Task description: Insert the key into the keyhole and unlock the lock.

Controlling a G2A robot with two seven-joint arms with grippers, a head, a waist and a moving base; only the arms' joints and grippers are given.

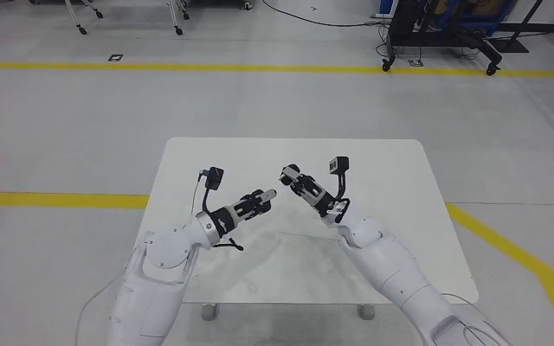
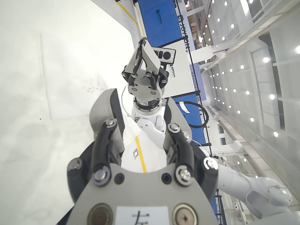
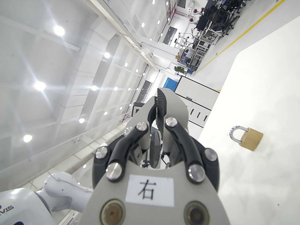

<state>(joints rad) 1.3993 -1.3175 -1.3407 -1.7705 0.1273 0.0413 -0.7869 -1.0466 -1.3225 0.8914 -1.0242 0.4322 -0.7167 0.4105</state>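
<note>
- White table (image 1: pixel 389 173) with rounded corners, top scuffed with faint grey marks.
- Grey floor (image 1: pixel 277 104) all round it. Yellow lines (image 1: pixel 260 67) run past the table's far edge and out from both its sides.
- Black wheeled rack (image 1: pixel 441 26) on the floor beyond the far right corner.
- Blue panels (image 2: pixel 159 19) and rows of ceiling lights (image 3: pixel 58 31) in the hall.
- Padlock (image 3: pixel 249 138): brass body, silver shackle closed, lying flat on the table. Can't tell how close it is to any edge.
- Left arm (image 1: pixel 173 251) is bent and raised off the table, forearm aimed toward the table's middle.
- Left gripper (image 2: pixel 141 98) is above the table's middle, about half open, with nothing between its pads.
- Right arm (image 1: pixel 389 259) is bent the same way, coming in over the near right part of the table, forearm aimed toward the far left corner.
- Right gripper (image 1: pixel 287 173) is above the middle too, facing the left one, tips near but apart.
- Its fingers are pressed together at the tips. Can't tell if anything thin is pinched there.
</note>
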